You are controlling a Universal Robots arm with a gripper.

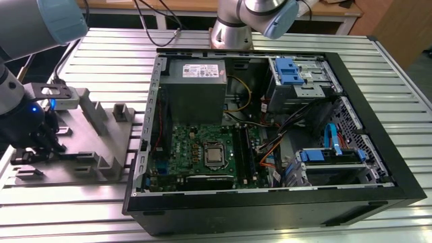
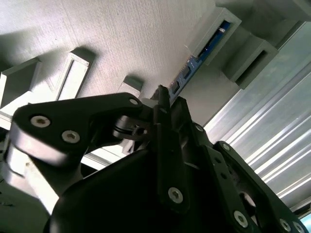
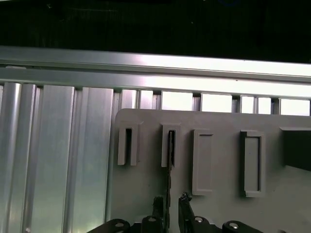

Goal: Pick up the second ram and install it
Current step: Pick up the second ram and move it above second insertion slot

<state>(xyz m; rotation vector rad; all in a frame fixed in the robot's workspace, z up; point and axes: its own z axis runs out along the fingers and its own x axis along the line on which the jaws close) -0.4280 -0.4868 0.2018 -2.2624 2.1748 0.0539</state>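
The second ram (image 3: 170,155) stands on edge in a narrow slot of the grey fixture plate (image 3: 218,208). In the second wrist view its blue board (image 2: 204,51) runs from the slot toward my gripper (image 2: 163,94). My gripper (image 3: 170,206) straddles the stick near one end, one black fingertip (image 3: 183,204) on each side, with a thin gap still showing beside the board. In the exterior view my gripper (image 1: 35,149) is low over the fixture plate (image 1: 81,167), at that view's left, well apart from the computer.
An open black computer case (image 1: 378,152) lies on the slatted aluminium table (image 1: 115,61), with the green motherboard (image 1: 196,152), a grey power supply (image 1: 196,86) and blue drive brackets (image 1: 287,71) inside. Grey upright holders (image 1: 94,114) rise from the fixture plate.
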